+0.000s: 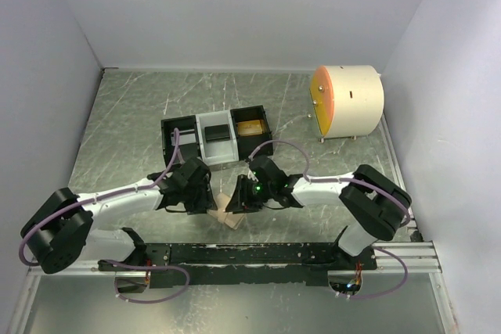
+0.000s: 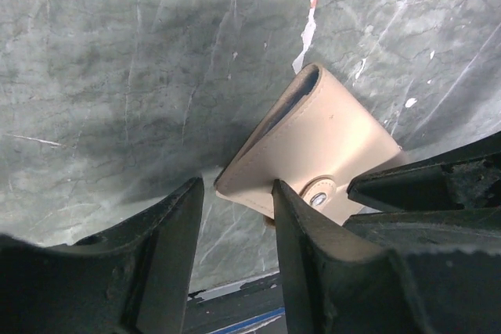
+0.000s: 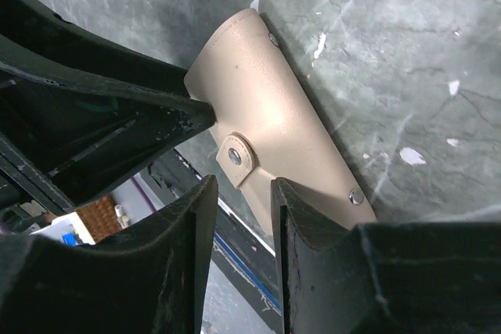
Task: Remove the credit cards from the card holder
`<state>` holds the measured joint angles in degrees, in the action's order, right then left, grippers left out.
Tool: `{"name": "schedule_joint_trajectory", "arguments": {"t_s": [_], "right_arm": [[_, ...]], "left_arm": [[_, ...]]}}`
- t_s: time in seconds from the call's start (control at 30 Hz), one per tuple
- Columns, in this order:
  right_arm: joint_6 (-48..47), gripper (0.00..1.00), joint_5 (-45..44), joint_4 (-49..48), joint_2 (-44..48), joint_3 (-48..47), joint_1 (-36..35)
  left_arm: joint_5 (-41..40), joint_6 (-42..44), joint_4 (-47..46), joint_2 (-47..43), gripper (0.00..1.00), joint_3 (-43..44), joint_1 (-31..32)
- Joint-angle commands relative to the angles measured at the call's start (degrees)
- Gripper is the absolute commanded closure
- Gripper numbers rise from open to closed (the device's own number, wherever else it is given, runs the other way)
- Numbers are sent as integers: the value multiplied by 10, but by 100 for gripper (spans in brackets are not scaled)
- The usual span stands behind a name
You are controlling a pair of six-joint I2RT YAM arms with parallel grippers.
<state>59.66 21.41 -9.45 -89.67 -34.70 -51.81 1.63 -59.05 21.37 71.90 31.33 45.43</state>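
Observation:
The card holder [image 1: 230,213] is a folded tan wallet lying on the table between both grippers. In the left wrist view the card holder [image 2: 325,142] shows its tan outer face and a snap tab; one corner reaches into the gap of my left gripper [image 2: 237,193], whose jaws stand apart. My right gripper [image 3: 243,187] is open too, its fingertips on either side of the strap tab of the card holder [image 3: 266,107]. A gold credit card [image 1: 250,127] lies in the tray's right compartment. Any cards inside the wallet are hidden.
A three-compartment black-and-white tray [image 1: 168,124] stands just behind the grippers. A white drum with an orange face [image 1: 348,102] sits at the back right. The black base rail [image 1: 258,254] runs along the near edge, right below the wallet.

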Motion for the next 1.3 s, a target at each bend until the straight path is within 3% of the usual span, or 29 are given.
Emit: {"name": "schedule_joint_trajectory", "arguments": {"t_s": [0.0,0.17,0.43,0.67,0.87,1.17,1.27], "right_arm": [[-8,66,-7,3,-38,-11,-3],[-13,65,-17,18,-39,-29,-2],[-4,65,2,-1,-61,-39,-3],[-4,64,-22,-1,-67,-42,-3],[3,67,49,-115,-83,-29,-5],[-20,76,68,-126,-92,-49,-9],[-44,86,44,-76,-97,-66,-12]], "left_arm": [[23,29,5,15,51,21,-2],[39,33,-18,25,63,19,-2],[54,34,-33,40,93,25,-1],[53,22,-32,41,93,25,4],[54,6,-46,36,93,12,10],[39,-9,-42,32,93,13,15],[39,-19,-51,25,93,4,15]]}}
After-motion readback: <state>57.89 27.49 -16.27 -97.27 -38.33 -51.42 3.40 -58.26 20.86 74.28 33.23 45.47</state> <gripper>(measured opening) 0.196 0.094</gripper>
